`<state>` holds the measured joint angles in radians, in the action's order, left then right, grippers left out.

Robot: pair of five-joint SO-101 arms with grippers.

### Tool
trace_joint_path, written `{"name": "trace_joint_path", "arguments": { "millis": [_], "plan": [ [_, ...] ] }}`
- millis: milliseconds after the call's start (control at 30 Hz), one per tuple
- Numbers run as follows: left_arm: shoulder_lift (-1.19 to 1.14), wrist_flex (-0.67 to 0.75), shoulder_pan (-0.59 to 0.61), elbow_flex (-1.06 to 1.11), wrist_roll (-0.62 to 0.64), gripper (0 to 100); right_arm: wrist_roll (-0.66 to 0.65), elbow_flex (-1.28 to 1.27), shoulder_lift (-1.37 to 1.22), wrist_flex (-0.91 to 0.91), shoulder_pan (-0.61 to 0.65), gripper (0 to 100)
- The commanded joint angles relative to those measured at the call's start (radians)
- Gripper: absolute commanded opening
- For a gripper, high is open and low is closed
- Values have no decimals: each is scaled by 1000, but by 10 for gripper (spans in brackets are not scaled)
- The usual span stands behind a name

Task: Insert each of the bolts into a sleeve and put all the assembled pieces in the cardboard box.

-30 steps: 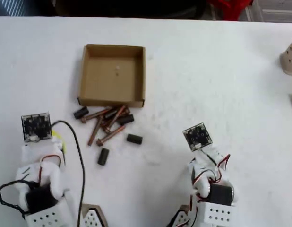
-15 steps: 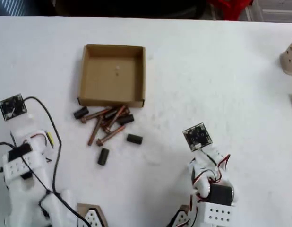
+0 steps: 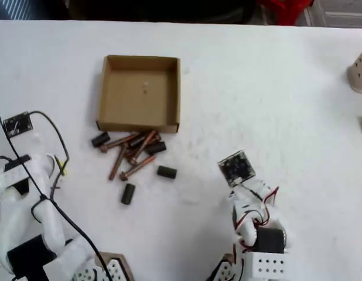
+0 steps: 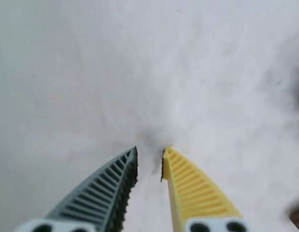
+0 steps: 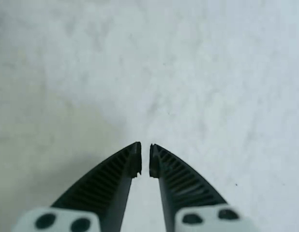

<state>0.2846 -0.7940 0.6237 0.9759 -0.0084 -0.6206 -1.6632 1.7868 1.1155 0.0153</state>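
High view: cardboard box [image 3: 140, 88] on white table [image 3: 286, 117]. Copper bolts [image 3: 133, 153] heaped just on the arms' side of the box, black sleeves [image 3: 166, 172] in and around the heap. Heap sits btwn left arm [image 3: 23, 199] and right arm [image 3: 254, 222], nearer the left.

Left wrist view: left gripper [image 4: 149, 164] over bare table, grey and yellow fingers a narrow gap apart, empty.

Right wrist view: right gripper [image 5: 145, 159] black fingers all but touching, empty, over bare table.

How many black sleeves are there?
4: first sleeve left of the bolts, second sleeve at their right, third sleeve farther right, fourth sleeve nearest the arms. Others may hide.
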Motion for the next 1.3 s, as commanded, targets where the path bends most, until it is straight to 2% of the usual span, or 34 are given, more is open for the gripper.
{"name": "trace_joint_path", "arguments": {
  "millis": [0, 167, 267, 400, 600, 800, 1000, 1267],
  "plan": [
    [1, -6, 5, -43, 14, 123, -11, 54, 4, -22, 108, 87],
    [1, -5, 5, -43, 12, 122, -14, 126, -8, -18, 154, 73],
    [1, -5, 5, -46, 12, 122, -74, 222, -119, -16, 208, 33],
    [1, -3, 5, -48, 12, 123, -80, 381, -410, -21, 311, 36],
    [1, 48, 2, -48, 12, 124, -69, 620, -837, -28, 509, 115],
    [1, 51, -19, -44, 8, 122, -23, 813, -1210, -145, 634, 122],
    [1, 44, -21, -44, 6, 124, -25, 1025, -1583, -222, 661, 124],
    [1, 44, -21, -48, 6, 124, -86, 1258, -1911, -165, 656, 124]
  ]
}}
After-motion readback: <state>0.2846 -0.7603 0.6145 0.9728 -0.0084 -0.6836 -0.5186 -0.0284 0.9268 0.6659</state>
